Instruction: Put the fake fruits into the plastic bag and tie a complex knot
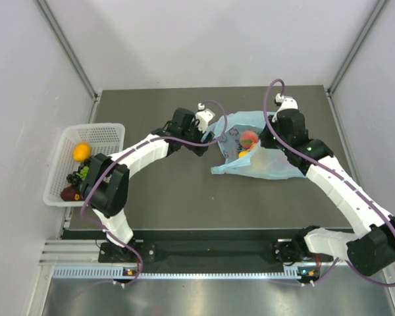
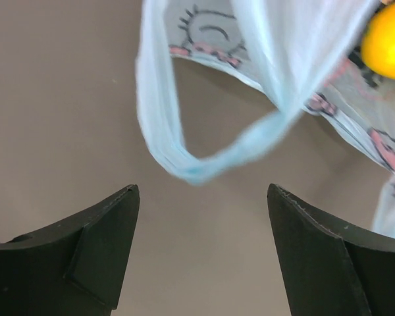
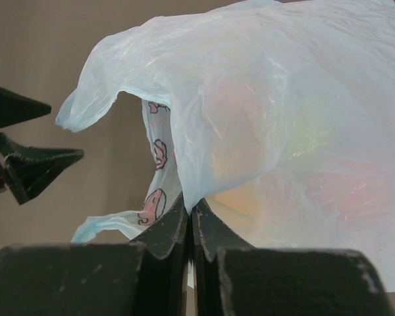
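Firmly, right claw (image 3: pixel 190 220) on plastic bag (image 3: pixel 283 131).

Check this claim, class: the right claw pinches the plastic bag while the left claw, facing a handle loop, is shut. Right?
No: the left claw is open, jaws apart, facing the handle loop, per the left wrist view. The right claw does pinch the plastic bag.

light-blue plastic bag (image 1: pixel 263 164) with pink print, orange fruit (image 1: pixel 81 151), white basket (image 1: pixel 95 126)

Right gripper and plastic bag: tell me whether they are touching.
Touching. The right wrist view shows the right gripper shut, pinching an edge of the plastic bag.
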Available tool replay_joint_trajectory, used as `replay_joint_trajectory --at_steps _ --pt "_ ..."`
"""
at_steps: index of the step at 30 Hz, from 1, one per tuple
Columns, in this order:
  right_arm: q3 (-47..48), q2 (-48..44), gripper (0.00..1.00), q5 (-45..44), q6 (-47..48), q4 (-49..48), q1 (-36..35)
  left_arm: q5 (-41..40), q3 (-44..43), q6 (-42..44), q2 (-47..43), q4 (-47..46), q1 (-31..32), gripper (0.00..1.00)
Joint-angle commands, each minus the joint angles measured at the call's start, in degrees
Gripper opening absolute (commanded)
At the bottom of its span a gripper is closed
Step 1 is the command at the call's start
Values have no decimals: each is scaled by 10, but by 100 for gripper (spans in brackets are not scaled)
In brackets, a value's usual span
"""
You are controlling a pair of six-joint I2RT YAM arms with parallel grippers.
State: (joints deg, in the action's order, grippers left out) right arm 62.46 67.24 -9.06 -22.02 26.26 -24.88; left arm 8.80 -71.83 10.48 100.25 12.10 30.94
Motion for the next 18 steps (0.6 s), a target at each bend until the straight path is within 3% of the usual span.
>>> replay_joint_trajectory --at_steps 1,6,8,11,12,15,16,18 --pt "39 3 0 9 11 -17 12 -34 -39 23 13 -68 -5 82" --pt "42 7 0 11 13 -15 12 -41 -39 41 26 -95 -6 82" --pt "42 10 0 10 14 -15 12 -27 -28 52 23 -117 -5 77" --pt "45 13 0 9 16 -14 13 4 -19 64 20 -136 -5 55" --pt "45 14 0 9 17 -13 13 6 -16 64 20 -139 -5 44" --pt "47 15 0 9 16 -13 14 26 -12 67 17 -146 -5 30" --pt "48 16 0 9 16 -12 14 30 -11 67 15 -147 -5 18" --pt "50 16 0 8 17 -10 14 29 -9 66 14 -147 -5 6"
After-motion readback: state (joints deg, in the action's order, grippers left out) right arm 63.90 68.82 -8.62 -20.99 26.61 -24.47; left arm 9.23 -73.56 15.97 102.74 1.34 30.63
